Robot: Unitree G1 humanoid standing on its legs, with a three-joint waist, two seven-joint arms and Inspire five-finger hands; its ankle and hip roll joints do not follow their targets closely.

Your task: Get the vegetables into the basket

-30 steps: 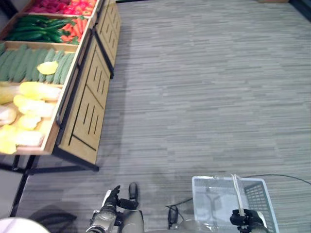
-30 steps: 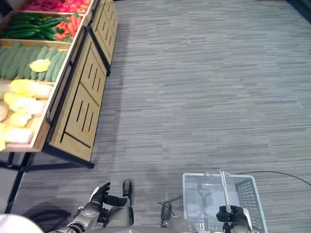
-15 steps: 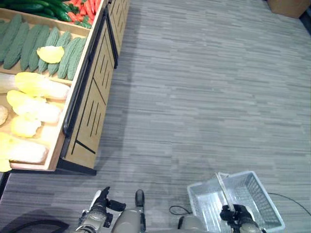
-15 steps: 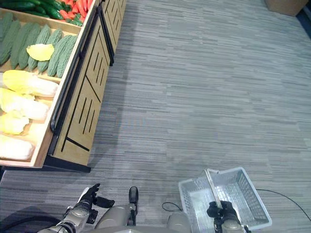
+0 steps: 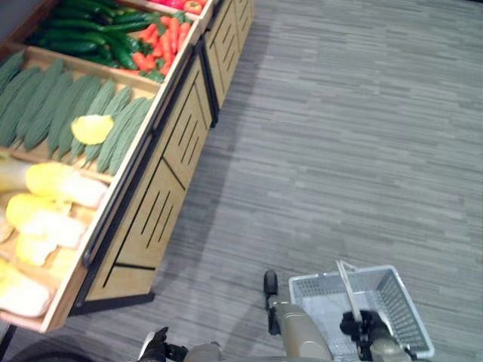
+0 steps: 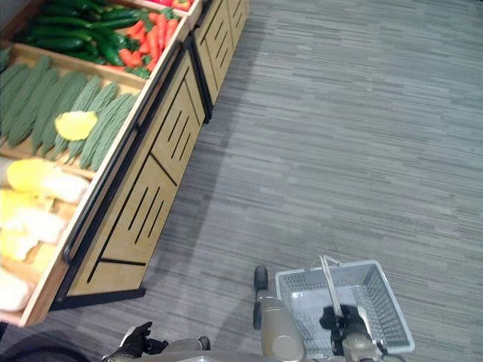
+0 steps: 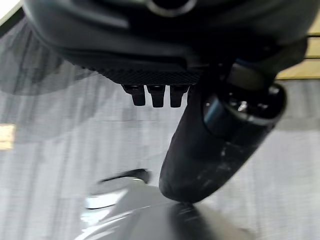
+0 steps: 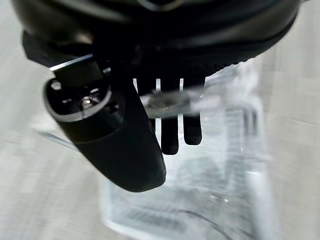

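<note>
A wooden display stand (image 5: 161,205) on my left carries the vegetables. From far to near there are dark cucumbers (image 5: 83,34), orange carrots (image 5: 162,38), green bitter gourds (image 5: 64,113) and pale yellow cabbages (image 5: 54,204). The white plastic basket (image 5: 396,305) hangs at my lower right over the floor, and nothing shows inside it. My right hand (image 5: 361,324) is shut on the basket's handle (image 8: 170,102), fingers curled round it. My left hand (image 6: 136,339) sits low at the bottom edge near the stand's corner, fingers relaxed and holding nothing.
Grey striped floor (image 5: 339,151) stretches ahead and to the right. The stand's slatted front panels and black frame rail (image 5: 121,200) run along the left. A yellow leaf (image 5: 92,128) lies on the bitter gourds.
The whole picture has swung, so the stand now runs diagonally and sits closer. The basket stays in my right hand. My left hand shows lower in the picture.
</note>
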